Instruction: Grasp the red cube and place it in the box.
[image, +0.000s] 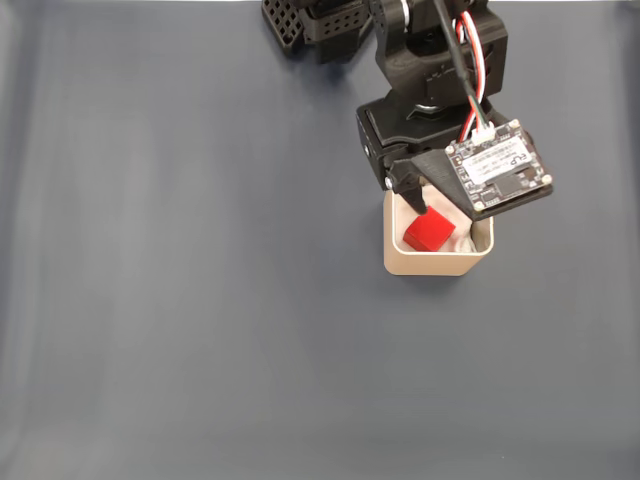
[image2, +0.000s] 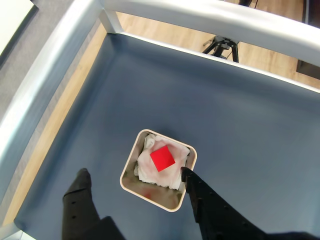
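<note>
Resting: one red cube (image2: 162, 159) inside one box (image2: 129, 165); end effector (image2: 134, 176) open above.

The counter (image: 180, 300) is lying bare all around the box (image: 430, 264), leaving wide room on every side. The pincer (image2: 134, 175) is hanging spread above the box, one finger (image2: 82, 180) outside its wall. Inside, the cube (image2: 162, 158) is sitting on padding (image2: 145, 167). A rail (image2: 45, 90) is fencing the counter edges.
</note>
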